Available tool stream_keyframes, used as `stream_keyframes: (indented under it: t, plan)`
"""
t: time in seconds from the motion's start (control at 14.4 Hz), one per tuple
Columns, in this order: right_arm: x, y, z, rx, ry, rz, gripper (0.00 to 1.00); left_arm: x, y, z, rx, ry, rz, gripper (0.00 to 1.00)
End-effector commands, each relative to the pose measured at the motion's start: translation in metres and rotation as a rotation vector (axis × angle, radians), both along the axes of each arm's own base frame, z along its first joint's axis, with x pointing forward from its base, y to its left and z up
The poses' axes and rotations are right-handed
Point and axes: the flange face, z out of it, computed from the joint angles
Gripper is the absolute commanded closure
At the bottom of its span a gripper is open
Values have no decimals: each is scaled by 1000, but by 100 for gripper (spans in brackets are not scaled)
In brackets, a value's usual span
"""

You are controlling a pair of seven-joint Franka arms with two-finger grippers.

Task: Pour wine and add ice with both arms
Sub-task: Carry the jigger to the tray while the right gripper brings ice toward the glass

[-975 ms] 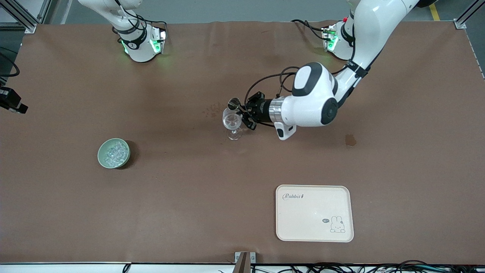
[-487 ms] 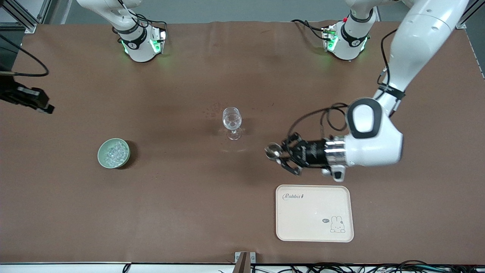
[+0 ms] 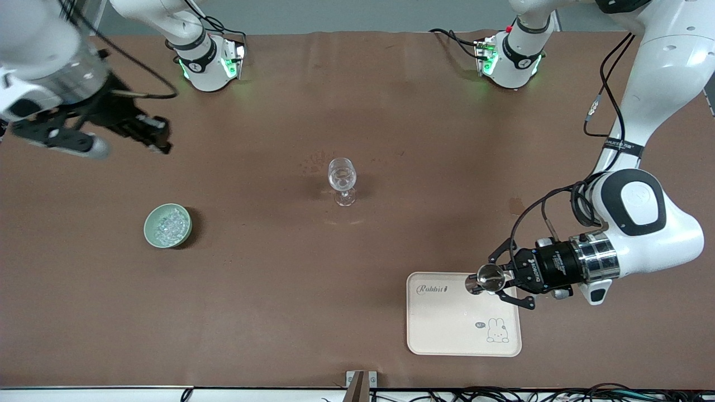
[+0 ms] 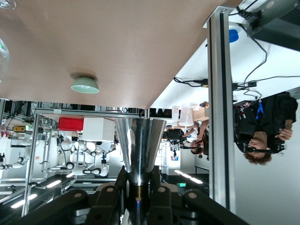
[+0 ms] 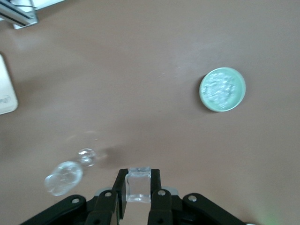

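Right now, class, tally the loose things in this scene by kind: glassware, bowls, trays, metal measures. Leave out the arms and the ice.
Stemmed glass: 1
Pale green bowl: 1
Cream tray: 1
Metal jigger: 1
Total: 4

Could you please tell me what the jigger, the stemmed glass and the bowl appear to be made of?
Jigger: polished metal, probably steel; its flared cone is silvery and mirrors the room. It sits clamped in the left gripper over the tray.
Stemmed glass: clear glass or possibly clear plastic; the table shows through it.
Bowl: pale green and opaque with a smooth rim, likely glazed ceramic or plastic.
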Motion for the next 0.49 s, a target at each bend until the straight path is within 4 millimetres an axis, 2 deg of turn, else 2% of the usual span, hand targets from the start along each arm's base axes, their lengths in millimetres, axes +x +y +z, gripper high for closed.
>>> stream_keyframes:
  t: [0.0, 0.14, 0.28, 0.42]
  plan:
    - [-11, 50, -1, 17, -25, -40, 99, 5, -4, -7, -4, -35, -4, 100]
    - [-13, 87, -16, 25, -31, -49, 99, 5, -3, -11, -2, -53, -10, 100]
    - [-17, 127, -35, 32, -36, -52, 99, 10, 15, -22, 22, -49, 14, 100]
    - [-19, 170, -72, 12, -26, -18, 99, 14, 25, -43, 24, -40, 28, 100]
